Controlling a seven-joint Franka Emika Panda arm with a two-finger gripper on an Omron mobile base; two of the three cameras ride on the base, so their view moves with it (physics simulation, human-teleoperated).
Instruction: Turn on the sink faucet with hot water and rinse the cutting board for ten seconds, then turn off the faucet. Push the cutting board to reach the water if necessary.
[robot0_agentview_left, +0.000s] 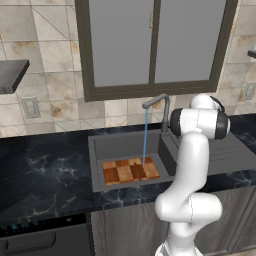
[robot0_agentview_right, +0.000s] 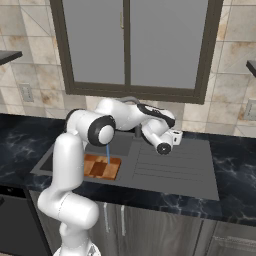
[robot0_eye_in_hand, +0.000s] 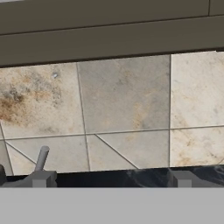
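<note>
The grey sink faucet (robot0_agentview_left: 162, 111) stands behind the dark sink (robot0_agentview_left: 125, 142). A thin blue stream of water (robot0_agentview_left: 145, 135) falls from its spout onto the right part of the checkered wooden cutting board (robot0_agentview_left: 130, 170), which lies flat in the basin. From the right, the board (robot0_agentview_right: 102, 167) and water (robot0_agentview_right: 108, 152) show past my arm. My gripper (robot0_agentview_right: 175, 135) hovers above the back of the drainboard, right of the faucet stem, facing the tiled wall. It (robot0_eye_in_hand: 111, 179) is open with nothing between the fingertips (robot0_eye_in_hand: 41, 179). The small grey faucet handle (robot0_eye_in_hand: 42, 157) rises just above the left tip.
A ribbed drainboard (robot0_agentview_right: 172, 167) adjoins the basin on the right. Black marbled countertop (robot0_agentview_left: 40, 172) runs on both sides. A dark-framed window (robot0_agentview_left: 152, 45) sits above the tiled wall, a wall outlet (robot0_agentview_left: 31, 107) at left.
</note>
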